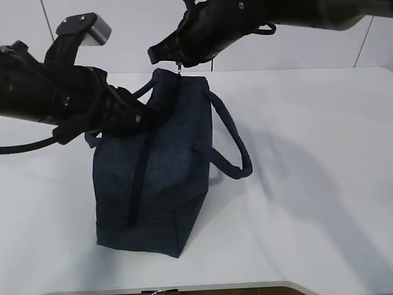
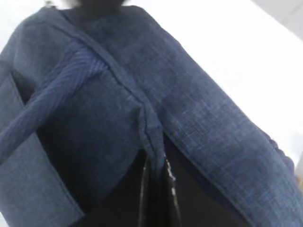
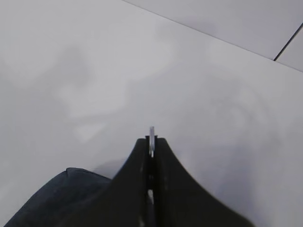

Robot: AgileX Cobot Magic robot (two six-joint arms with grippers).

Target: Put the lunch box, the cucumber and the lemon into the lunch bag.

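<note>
The dark navy lunch bag (image 1: 166, 184) stands on the white table with its zipper (image 1: 140, 178) running along the top. My left gripper (image 1: 144, 117) is shut on a fold of the bag's top fabric (image 2: 151, 127) beside the zipper. My right gripper (image 1: 178, 61) sits at the bag's far end, shut on the metal ring pull (image 3: 151, 133), which sticks out between the fingertips. A corner of the bag (image 3: 52, 198) shows below it. The lunch box, the cucumber and the lemon are out of view.
One looped handle (image 1: 230, 144) hangs off the bag's right side; the other lies under my left arm. The white table (image 1: 307, 184) stretches bare to the right and front, and its front edge (image 1: 184, 287) is close below the bag.
</note>
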